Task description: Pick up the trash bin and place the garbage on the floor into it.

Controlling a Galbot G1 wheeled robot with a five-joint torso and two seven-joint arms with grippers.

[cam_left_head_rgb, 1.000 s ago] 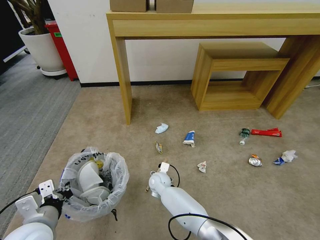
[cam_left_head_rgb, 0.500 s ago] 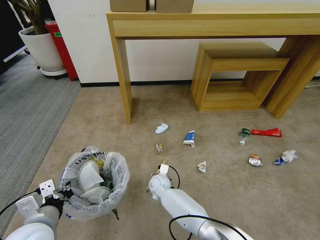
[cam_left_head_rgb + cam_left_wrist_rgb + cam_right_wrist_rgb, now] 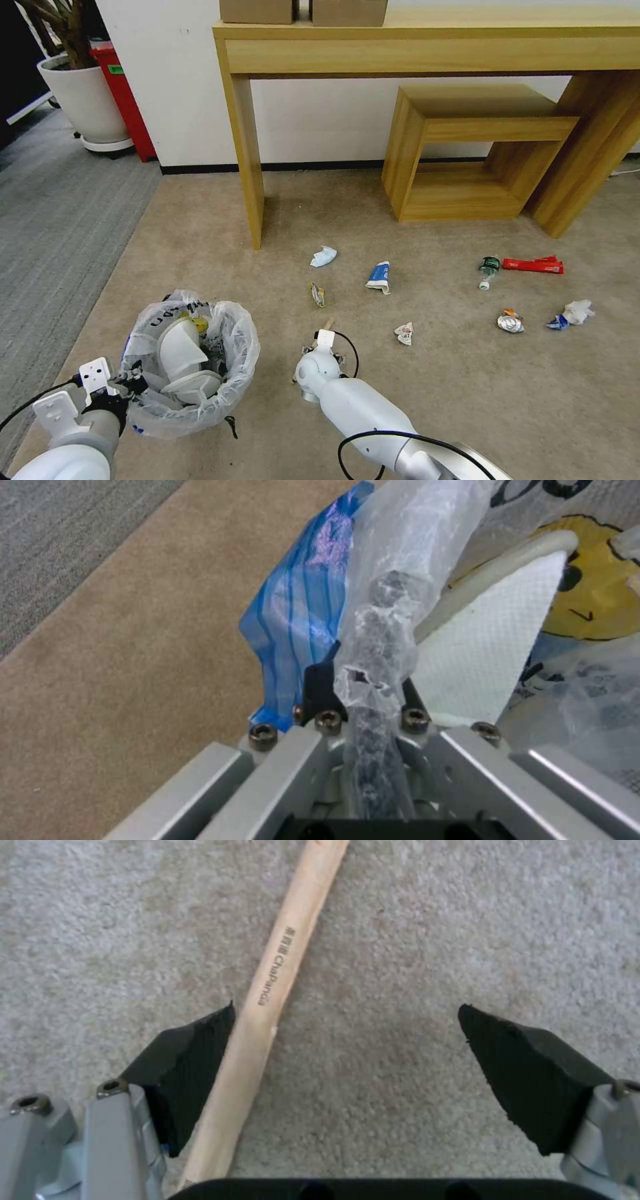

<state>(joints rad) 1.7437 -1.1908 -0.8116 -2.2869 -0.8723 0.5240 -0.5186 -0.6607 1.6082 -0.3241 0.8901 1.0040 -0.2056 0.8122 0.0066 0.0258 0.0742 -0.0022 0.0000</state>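
Beige carpet, the floor (image 3: pixel 467 373), is carrying scattered garbage in the head view: a blue-white wrapper (image 3: pixel 379 277), a crumpled paper (image 3: pixel 404 333), a green bottle (image 3: pixel 488 269), a red packet (image 3: pixel 533 265) and a crushed can (image 3: pixel 510 323). The trash bin (image 3: pixel 190 367), lined with a crinkly white bag, is sitting at the near left, and the left hand (image 3: pixel 123 390) is gripping its rim. The right hand (image 3: pixel 319 347) is reaching down to the carpet over a wooden stick (image 3: pixel 327 325).

In the left wrist view, the left hand (image 3: pixel 363 695) is clamping the bin's bagged rim (image 3: pixel 387 625).

In the right wrist view, the right hand (image 3: pixel 347 1040) is spreading wide, one pad (image 3: pixel 190 1055) touching the wooden stick (image 3: pixel 280 970), which is lying flat.
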